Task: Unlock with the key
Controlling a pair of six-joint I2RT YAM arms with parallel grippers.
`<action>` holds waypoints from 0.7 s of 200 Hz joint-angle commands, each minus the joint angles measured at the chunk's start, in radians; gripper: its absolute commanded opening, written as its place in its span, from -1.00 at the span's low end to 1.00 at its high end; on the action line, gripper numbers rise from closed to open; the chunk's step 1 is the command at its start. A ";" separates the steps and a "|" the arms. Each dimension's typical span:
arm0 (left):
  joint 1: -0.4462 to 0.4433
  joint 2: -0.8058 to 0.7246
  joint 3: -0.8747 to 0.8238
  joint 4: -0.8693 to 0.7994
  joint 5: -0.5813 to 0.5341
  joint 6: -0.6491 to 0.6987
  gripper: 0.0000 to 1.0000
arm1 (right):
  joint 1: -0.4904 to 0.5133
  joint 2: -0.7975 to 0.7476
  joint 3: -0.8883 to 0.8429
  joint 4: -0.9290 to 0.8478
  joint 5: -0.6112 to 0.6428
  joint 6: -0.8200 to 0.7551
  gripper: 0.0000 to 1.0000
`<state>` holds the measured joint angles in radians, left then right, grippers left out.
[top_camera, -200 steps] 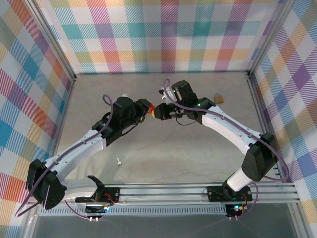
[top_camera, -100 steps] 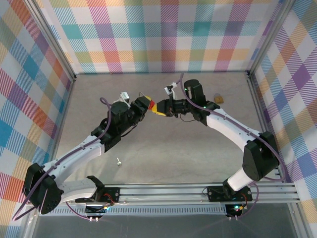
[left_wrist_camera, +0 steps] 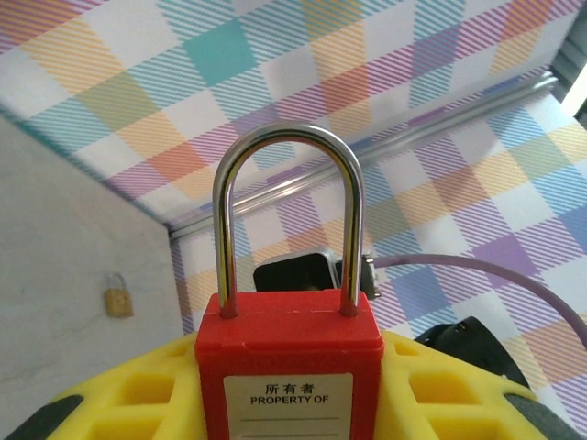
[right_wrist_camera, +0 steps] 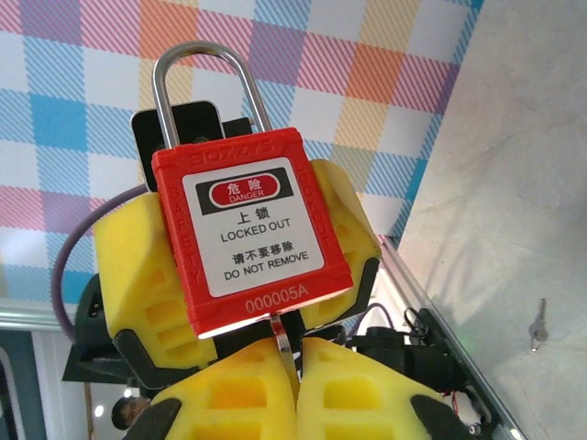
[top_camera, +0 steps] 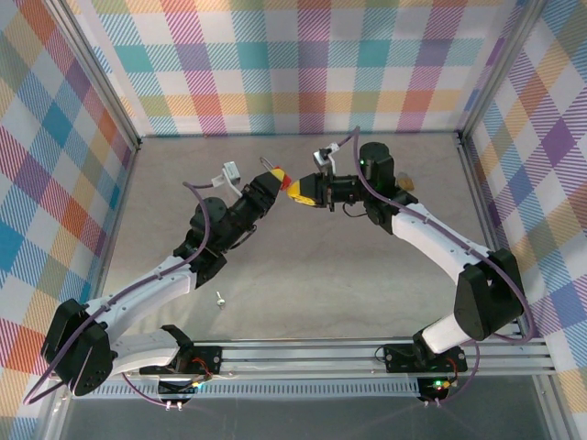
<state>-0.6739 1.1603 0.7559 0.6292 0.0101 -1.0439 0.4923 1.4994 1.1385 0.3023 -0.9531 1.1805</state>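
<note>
Held clear above the worktop (top_camera: 303, 266), toward the middle of its far edge: a red padlock (left_wrist_camera: 289, 371), clamped by the body in the left gripper (top_camera: 272, 186), with yellow fingers (left_wrist_camera: 119, 399) pressed against both sides. Shackle (left_wrist_camera: 289, 211) upright in the left wrist view, both legs seated in the body, closed. On one face, a white label (left_wrist_camera: 289, 403) reading PROPERTY OF; on the other, seen from the right wrist, DANGER, LOCKED OUT, DO NOT REMOVE and a stamped number. Opposite, nose to nose with the left, the right gripper (top_camera: 301, 193), pinched tight on the key (right_wrist_camera: 285, 344), yellow pads (right_wrist_camera: 358, 390) meeting around it. Key blade straight up to the underside of the lock body, touching it at the keyway; depth of entry impossible to tell. Down on the worktop, near the far right corner, a small brass padlock (top_camera: 404, 186), lying alone. Closer to the near edge, left of centre, a loose key (top_camera: 220, 297), well apart from both arms
</note>
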 commanded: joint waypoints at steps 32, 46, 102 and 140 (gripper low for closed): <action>-0.018 0.023 0.027 0.265 0.214 0.100 -1.00 | -0.119 0.005 0.020 0.039 0.136 0.112 -0.95; -0.016 0.035 0.038 0.275 0.234 0.102 -1.00 | -0.125 0.006 0.025 0.037 0.129 0.119 -0.92; -0.014 0.040 0.049 0.274 0.250 0.120 -1.00 | -0.146 0.005 0.021 0.043 0.109 0.161 -0.83; -0.015 0.028 0.054 0.251 0.252 0.136 -1.00 | -0.148 0.009 0.022 0.048 0.090 0.185 -0.75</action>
<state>-0.6689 1.2297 0.7658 0.7628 0.1146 -0.9707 0.4057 1.4937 1.1385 0.3504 -1.0340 1.2945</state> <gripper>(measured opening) 0.353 0.109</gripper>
